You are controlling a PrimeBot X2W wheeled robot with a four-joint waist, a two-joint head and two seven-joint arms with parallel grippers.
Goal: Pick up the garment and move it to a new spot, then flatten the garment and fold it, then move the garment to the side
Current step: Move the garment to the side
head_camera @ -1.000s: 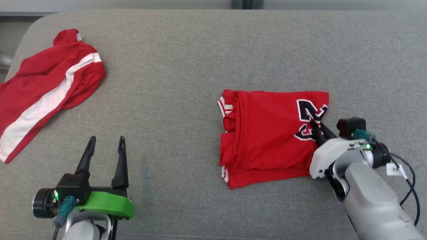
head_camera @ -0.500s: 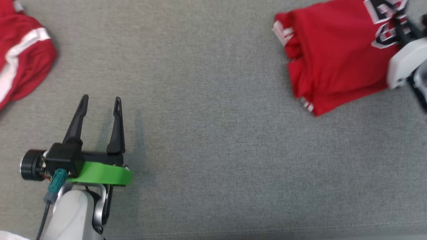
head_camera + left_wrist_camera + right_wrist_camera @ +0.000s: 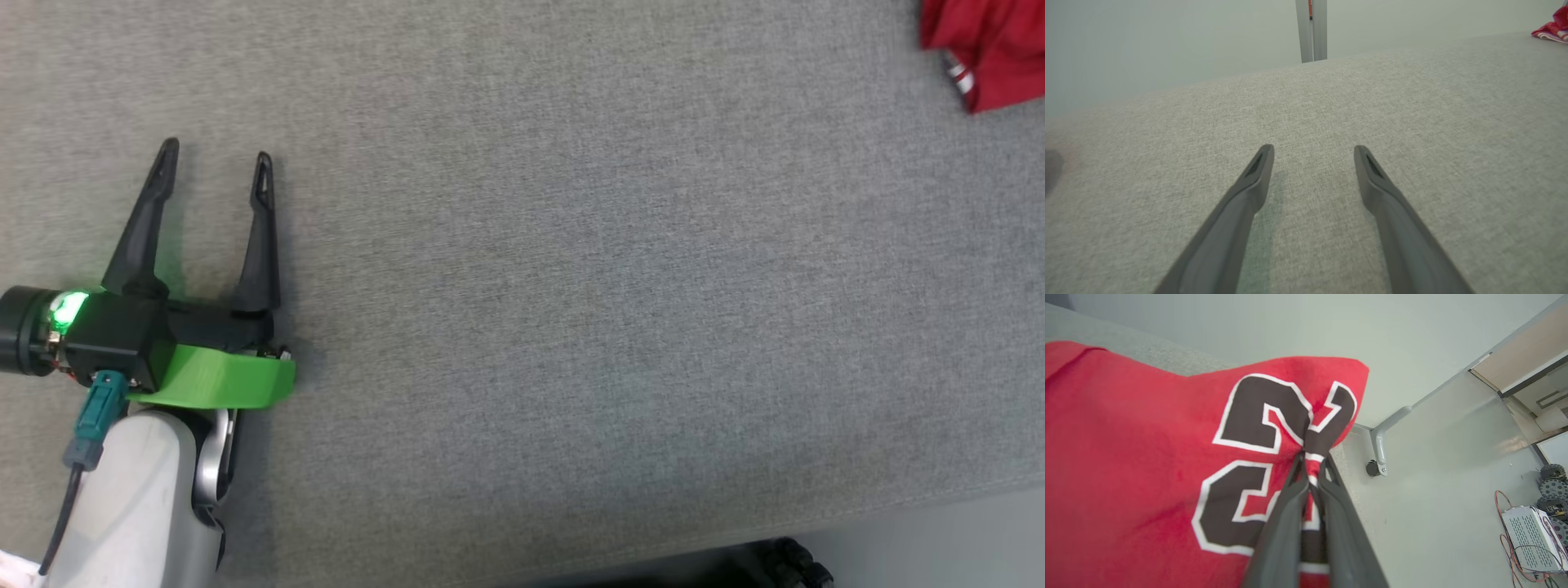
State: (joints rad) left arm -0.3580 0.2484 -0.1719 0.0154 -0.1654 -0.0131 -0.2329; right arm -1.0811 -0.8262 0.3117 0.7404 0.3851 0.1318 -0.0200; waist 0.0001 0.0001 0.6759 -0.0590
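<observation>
Right gripper (image 3: 1313,457) is clamped on the folded red jersey (image 3: 1139,428) at its black numeral. The jersey lies by an edge of the grey fabric-covered bench (image 3: 571,286). Left gripper (image 3: 216,151) is empty, with its fingers apart, above bare fabric well in from the bench's front edge.

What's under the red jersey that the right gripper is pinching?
The grey fabric surface shows past the red jersey's far edge. The right gripper is shut on its numbered corner. Anything directly beneath the cloth is covered.
</observation>
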